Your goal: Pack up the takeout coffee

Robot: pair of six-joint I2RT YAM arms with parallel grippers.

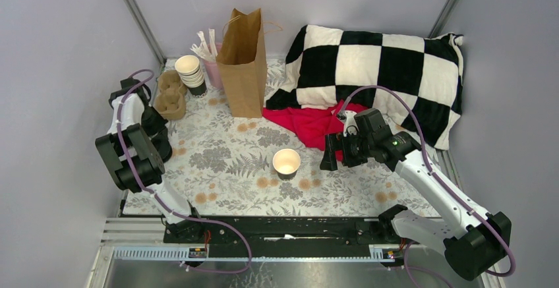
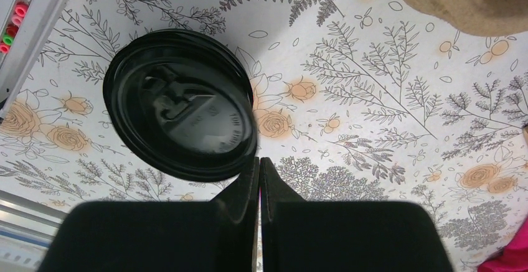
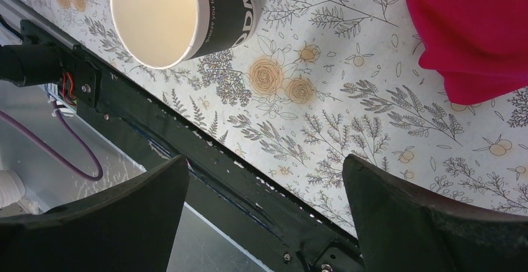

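Item: small dark paper cup, lidless, upright mid-table. Its round black plastic lid is apart, held by its rim in my left gripper, jaws pressed together. My right gripper gapes near the cup. I judge it light and crushable, so I'd grip its sides gently.

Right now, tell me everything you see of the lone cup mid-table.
The lone cup is small paper, dark outside with white lettering, cream inside. No lid on it; it looks empty. It stands upright on the floral tablecloth, apart from the red cloth. The open right gripper is beside it, not touching.
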